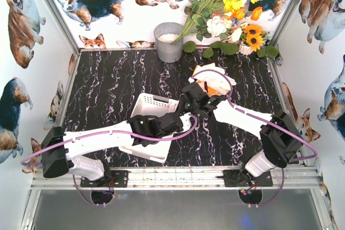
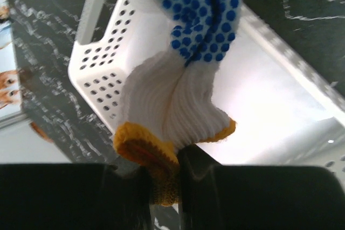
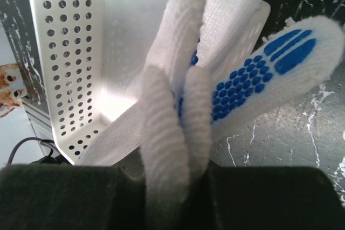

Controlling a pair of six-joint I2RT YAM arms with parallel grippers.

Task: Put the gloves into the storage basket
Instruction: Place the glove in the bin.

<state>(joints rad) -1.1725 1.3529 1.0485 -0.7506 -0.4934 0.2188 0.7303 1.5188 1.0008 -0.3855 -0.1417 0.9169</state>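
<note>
a corgi-printed enclosure walls in a black marbled bench (image 1: 108, 90), with a grey bucket (image 1: 168, 41) and a spray of flowers (image 1: 226, 9) at the back. the white storage basket (image 1: 148, 100) lies left of centre, its long side angled toward the near edge and partly hidden under the left arm. the other gloves (image 1: 211, 82) sit in a heap to the right of the basket, behind the right arm.

one glove (image 2: 172, 106) is stretched between the two arms. the left end effector (image 2: 164, 171) is clenched on its yellow cuff (image 2: 140, 146), and the right end effector (image 3: 172, 181) is clenched on the finger end, with blue grip dots showing.

the glove's long axis runs from one end effector to the other. both wrist views show the basket's perforated wall (image 3: 64, 52) and pale floor right behind it, so it appears to hang over the basket's right side, clear of the floor. the basket lies below both end effectors, with the left arm slightly more over it. the move ahead looks like a lowering and a release from both, and the risk is the finger end draping over the right rim.
</note>
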